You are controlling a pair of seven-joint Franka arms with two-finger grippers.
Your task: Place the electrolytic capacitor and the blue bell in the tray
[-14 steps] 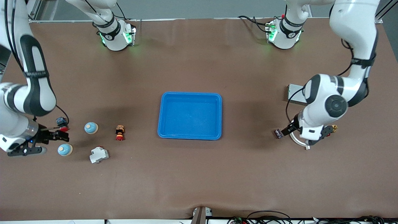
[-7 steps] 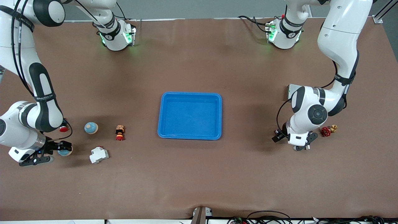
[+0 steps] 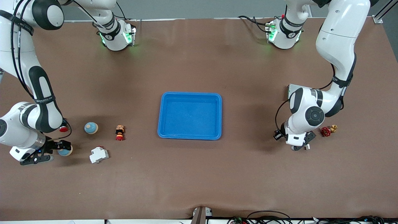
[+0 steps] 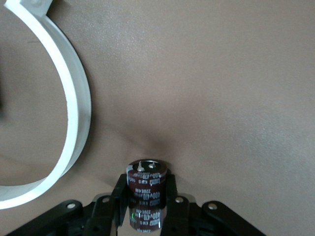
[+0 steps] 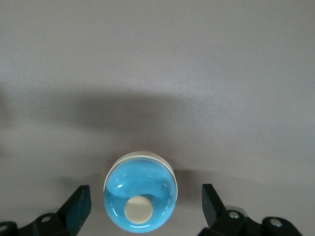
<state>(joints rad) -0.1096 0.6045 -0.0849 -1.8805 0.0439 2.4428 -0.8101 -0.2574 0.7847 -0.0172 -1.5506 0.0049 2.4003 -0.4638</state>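
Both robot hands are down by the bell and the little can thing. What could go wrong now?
The right hand is open around the round blue bell; squeezed off-center, the bell might squirt out. The left hand pinches the capacitor low on its smooth body, so it may slip on the way to the tray.

capacitor sleeve (image 4: 146, 183): pale print on the dark brown wrap reads "400v" followed by more characters too small to make out; a second line beneath it cannot be read.
right arm link (image 3: 42, 100): a line of small white lettering runs along the black band, too small to read.
left arm link (image 3: 340, 80): the same kind of band lettering, unreadable.
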